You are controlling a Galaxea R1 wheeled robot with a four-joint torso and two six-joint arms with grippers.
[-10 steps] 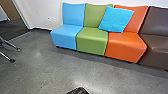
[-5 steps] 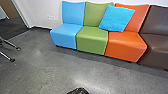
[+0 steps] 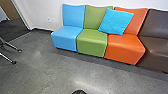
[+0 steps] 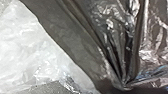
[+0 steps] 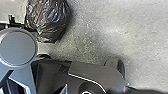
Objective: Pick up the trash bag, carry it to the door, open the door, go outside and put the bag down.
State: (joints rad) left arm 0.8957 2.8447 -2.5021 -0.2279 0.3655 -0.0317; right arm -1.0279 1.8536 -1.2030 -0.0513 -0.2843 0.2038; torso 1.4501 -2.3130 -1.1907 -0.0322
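Trash bag: black, crinkled and shiny, seen in the right wrist view (image 5: pixel 48 18) above the grey floor; whether it touches the floor, I cannot tell.
Bag close up: in the left wrist view, dark plastic is drawn into long pleats that run together into a tight bunch.
Pale plastic (image 4: pixel 27 52): whitish, see-through and creased, right beside the dark folds; whether it is part of the same bag, I cannot tell.
Left tool: cannot tell whether it is wide, narrow or holding the bunched plastic.
Right tool: cannot tell whether it is wide or narrow.
Dark shape (image 3: pixel 80 92): rounded, cut off by the bottom edge of the head view, too little of it to name.
Floor (image 3: pixel 57 72): smooth, grey and mottled, with a soft bright patch in front of the seats.
Seats: blue (image 3: pixel 66 37), green (image 3: pixel 91 42), orange (image 3: pixel 125 48) and brown (image 3: pixel 157 52), side by side in a row along the wall (image 3: pixel 42 10).
Pillow (image 3: pixel 116 22): bright blue, tilted, leaning across the green and orange backrests.
Outlet (image 3: pixel 51 19): pale, low on the wall near the blue seat.
Opening: at the head view's left, with dark flooring (image 3: pixel 15 30) and a brown panel (image 3: pixel 10 10) beyond.
Metal legs (image 3: pixel 8 58): slim, ending in dark tips, on the floor near the opening.
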